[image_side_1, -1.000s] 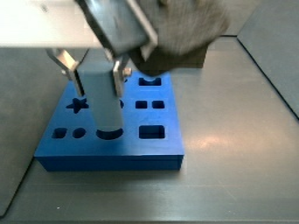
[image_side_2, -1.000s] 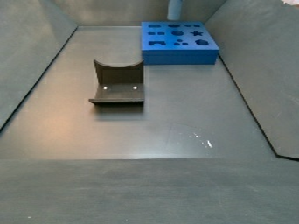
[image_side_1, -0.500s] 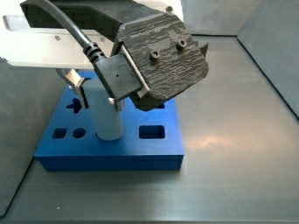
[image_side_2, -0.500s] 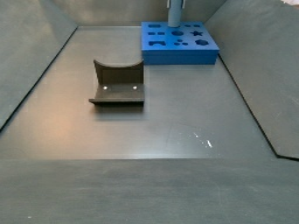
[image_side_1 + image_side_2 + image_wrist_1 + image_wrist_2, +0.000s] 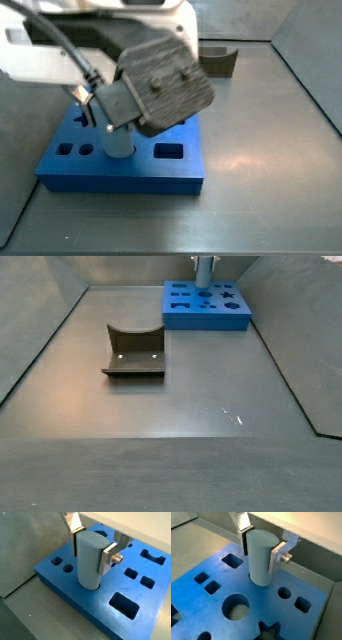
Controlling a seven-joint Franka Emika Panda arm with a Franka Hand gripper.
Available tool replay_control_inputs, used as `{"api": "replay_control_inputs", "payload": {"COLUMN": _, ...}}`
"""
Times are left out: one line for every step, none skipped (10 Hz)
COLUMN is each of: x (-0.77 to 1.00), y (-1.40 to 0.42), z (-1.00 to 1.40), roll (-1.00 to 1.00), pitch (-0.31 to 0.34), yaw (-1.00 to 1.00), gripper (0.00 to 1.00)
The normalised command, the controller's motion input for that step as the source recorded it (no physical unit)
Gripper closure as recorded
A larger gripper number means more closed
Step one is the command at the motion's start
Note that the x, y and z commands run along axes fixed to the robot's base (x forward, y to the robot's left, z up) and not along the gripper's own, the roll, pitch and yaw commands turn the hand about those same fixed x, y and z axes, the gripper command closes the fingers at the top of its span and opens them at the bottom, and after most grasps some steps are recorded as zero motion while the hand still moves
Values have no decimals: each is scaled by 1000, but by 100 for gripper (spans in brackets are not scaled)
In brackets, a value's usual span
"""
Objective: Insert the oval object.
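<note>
The oval object (image 5: pixel 90 562), a pale grey-blue peg, stands upright with its lower end in a hole of the blue board (image 5: pixel 67 582). My gripper (image 5: pixel 91 546) is shut on its upper part, with one silver finger pressed on each side. The other wrist view shows the same grip: gripper (image 5: pixel 261 544), peg (image 5: pixel 261 562), board (image 5: pixel 301 624). In a side view the peg (image 5: pixel 118 143) rises from the board's near left part (image 5: pixel 120 178), and the wrist body hides most of it. In a side view the peg (image 5: pixel 205 271) stands on the far board (image 5: pixel 207 323).
The dark olive-brown block with a curved notch (image 5: pixel 134 351) stands apart from the board on the grey floor; it also shows behind the arm (image 5: pixel 218 60). The board has several other shaped holes, among them a rectangular one (image 5: pixel 125 605) and a round one (image 5: pixel 236 608).
The arm has come down with the peg. Less of the peg stands above the board now than one second ago.
</note>
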Motion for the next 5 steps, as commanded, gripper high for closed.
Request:
{"api": "replay_control_inputs", "payload": {"x": 0, "y": -54, "z": -660, "roll": 3, "pitch": -106, "yaw": -100, "gripper": 100}}
{"api": "replay_control_inputs", "payload": {"x": 0, "y": -160, "z": -714, "roll": 0, "pitch": -174, "yaw": -151, "gripper": 100}}
{"api": "replay_control_inputs", "payload": {"x": 6, "y": -194, "z": -763, "roll": 13, "pitch": -187, "yaw": -140, "gripper": 100}}
{"api": "replay_control_inputs", "payload": {"x": 89, "y": -163, "z": -674, "roll": 0, "pitch": -166, "yaw": -109, "gripper": 100}}
{"api": "replay_control_inputs", "payload": {"x": 243, "y": -97, "z": -571, "roll": 0, "pitch": -119, "yaw": -29, "gripper": 100}}
